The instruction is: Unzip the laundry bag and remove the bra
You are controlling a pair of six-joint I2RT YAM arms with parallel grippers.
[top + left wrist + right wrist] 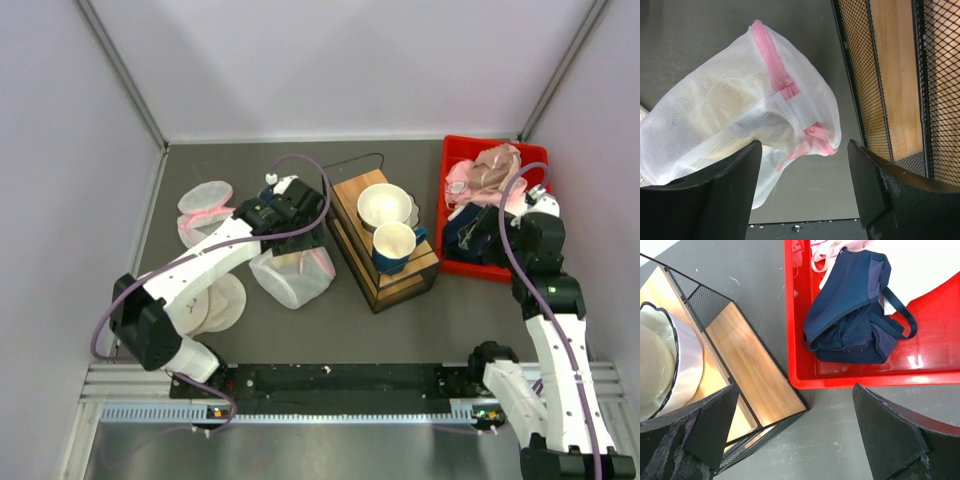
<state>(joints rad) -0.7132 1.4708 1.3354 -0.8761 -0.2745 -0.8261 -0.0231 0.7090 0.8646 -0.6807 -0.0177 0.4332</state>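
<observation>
While the left gripper [804, 150] gapes over the bag [710, 115], it should pinch only the pink pull [819, 134]; right gripper [794, 390] wide too.

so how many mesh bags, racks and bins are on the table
mesh bags: 3 (laundry bag, flat bag far left, flat bag near left)
rack: 1
bin: 1
total: 5
</observation>
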